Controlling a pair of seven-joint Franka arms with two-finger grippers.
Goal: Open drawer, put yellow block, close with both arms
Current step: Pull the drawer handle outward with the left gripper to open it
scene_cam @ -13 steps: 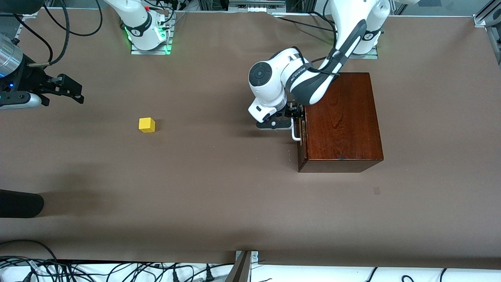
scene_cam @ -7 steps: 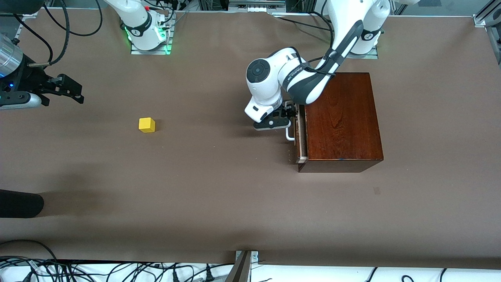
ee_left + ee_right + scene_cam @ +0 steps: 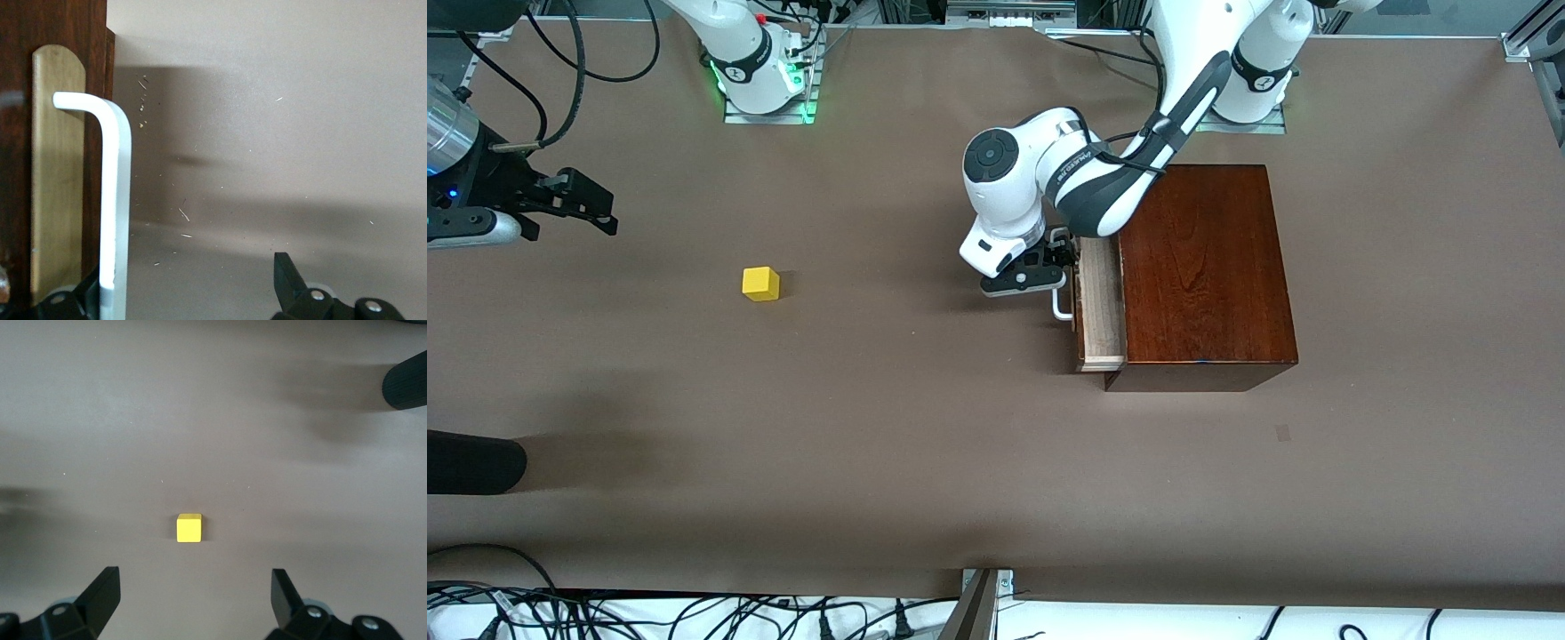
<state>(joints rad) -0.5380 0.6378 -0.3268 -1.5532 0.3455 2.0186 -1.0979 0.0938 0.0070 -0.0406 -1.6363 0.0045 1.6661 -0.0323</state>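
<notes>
At the left arm's end of the table, a dark reddish-brown wooden box (image 3: 1205, 267) is seen standing on the brown table cover (image 3: 925, 427). Its drawer (image 3: 1100, 307) is found partly drawn out on the side facing the right arm's end, with a strip of pale raw wood exposed between the drawer front and the box. A white U-shaped handle (image 3: 1062, 307) is fixed to the drawer front.

The left gripper (image 3: 1024, 277) is positioned at that handle, just in front of the drawer. In the left wrist view the white bar of the handle (image 3: 115, 200) is seen passing beside one black finger (image 3: 80, 297), while the other finger (image 3: 285, 273) stands well apart from it over bare table. The fingers are therefore recorded as spread, hooked around the bar rather than clamped on it.

The yellow block (image 3: 760, 284) is noted resting on the table cover, well apart from the box, toward the right arm's end and level with the drawer handle. It is touched by nothing.

The right gripper (image 3: 574, 203) is held in the air still farther from the box than the block is. In the right wrist view its two fingers (image 3: 100, 593) are seen set wide apart with nothing between them, and the yellow block (image 3: 189, 527) lies on the table below and ahead of them. The right arm is recorded as waiting.
</notes>
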